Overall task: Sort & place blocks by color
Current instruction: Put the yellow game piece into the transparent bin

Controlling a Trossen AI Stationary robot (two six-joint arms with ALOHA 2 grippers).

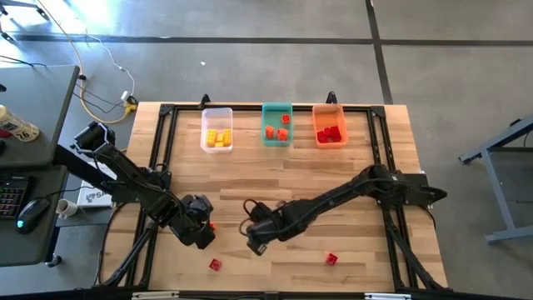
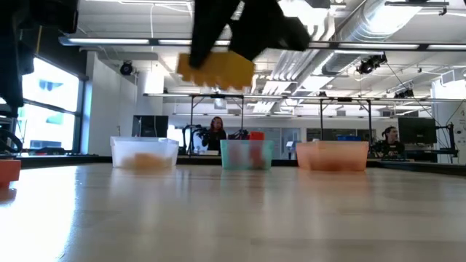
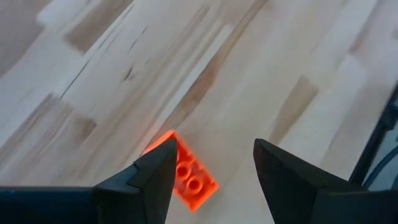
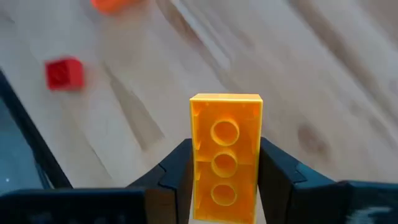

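Two end effectors at work: our right end effector (image 4: 225,180) is clamped on a yellow brick (image 4: 225,152) above the worktop (image 1: 350,179); left end effector (image 3: 211,174), fingers apart, is well above an orange brick (image 3: 186,174). Light, rigid, slick plastic, we judge; pinch the flat sides.

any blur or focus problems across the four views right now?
Low view: the yellow block held above the table is soft, the three bins smeared, and ceiling lights glare. Left wrist view: the orange block is slightly blurred. Right wrist view: yellow block sharp in the right hand, the red block soft. High view: evenly lit.
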